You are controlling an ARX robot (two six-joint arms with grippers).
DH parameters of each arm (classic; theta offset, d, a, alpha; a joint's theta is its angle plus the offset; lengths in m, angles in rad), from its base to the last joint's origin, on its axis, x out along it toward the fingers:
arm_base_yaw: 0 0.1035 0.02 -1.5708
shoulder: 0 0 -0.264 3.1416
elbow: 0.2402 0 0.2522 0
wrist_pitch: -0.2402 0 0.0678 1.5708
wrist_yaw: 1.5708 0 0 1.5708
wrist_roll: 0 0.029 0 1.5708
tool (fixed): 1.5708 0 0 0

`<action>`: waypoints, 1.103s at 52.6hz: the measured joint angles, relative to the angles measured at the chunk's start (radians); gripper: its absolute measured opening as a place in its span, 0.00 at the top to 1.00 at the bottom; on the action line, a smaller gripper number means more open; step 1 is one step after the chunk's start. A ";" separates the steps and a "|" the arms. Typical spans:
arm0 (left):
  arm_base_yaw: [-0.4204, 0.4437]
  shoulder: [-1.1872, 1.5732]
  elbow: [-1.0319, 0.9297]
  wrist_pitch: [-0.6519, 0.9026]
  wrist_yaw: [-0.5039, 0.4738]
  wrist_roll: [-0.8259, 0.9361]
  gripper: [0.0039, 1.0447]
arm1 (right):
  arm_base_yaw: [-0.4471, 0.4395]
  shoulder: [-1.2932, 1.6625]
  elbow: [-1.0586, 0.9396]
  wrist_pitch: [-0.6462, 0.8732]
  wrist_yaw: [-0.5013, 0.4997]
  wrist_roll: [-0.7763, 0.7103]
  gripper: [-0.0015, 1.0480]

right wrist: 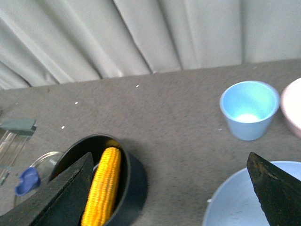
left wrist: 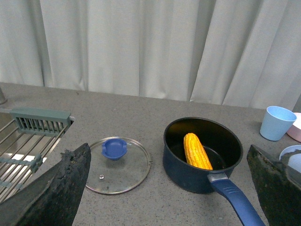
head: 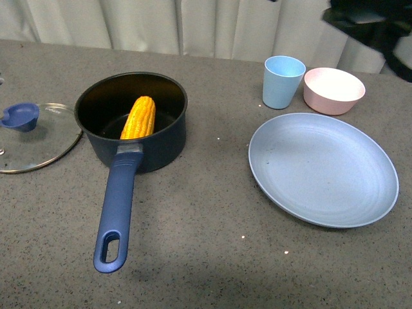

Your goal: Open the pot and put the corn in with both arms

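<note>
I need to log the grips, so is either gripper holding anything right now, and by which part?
Nothing is held. The left gripper and right gripper are both open and empty; the corn lies in the pot.

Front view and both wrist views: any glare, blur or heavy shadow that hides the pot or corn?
Front view: even light and sharp; the corn reads clearly against the pot and its dark inside, while the black arm at the top right is blurred. Left wrist view: sharp beyond blurred, dark jaws, with mild reflection on the glass lid. Right wrist view: slightly soft, near jaws blurred.
</note>
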 joint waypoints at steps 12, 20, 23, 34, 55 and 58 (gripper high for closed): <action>0.000 0.000 0.000 0.000 0.000 0.000 0.06 | -0.080 -0.299 -0.273 0.029 0.068 -0.141 0.09; 0.000 0.000 0.000 0.000 0.000 0.000 0.06 | -0.153 -0.511 -0.448 0.042 0.123 -0.238 0.11; 0.000 0.000 0.000 0.000 0.001 0.000 0.06 | -0.169 -0.519 -0.518 0.230 0.175 -0.315 0.21; 0.000 0.000 0.000 0.000 0.000 0.000 0.06 | -0.229 -0.623 -0.645 0.352 0.128 -0.408 0.54; 0.000 0.000 0.000 0.000 0.000 0.000 0.06 | -0.330 -0.894 -0.780 0.212 0.026 -0.426 0.99; 0.000 0.000 0.000 0.000 0.000 0.000 0.06 | -0.372 -0.929 -0.790 0.187 -0.036 -0.427 0.99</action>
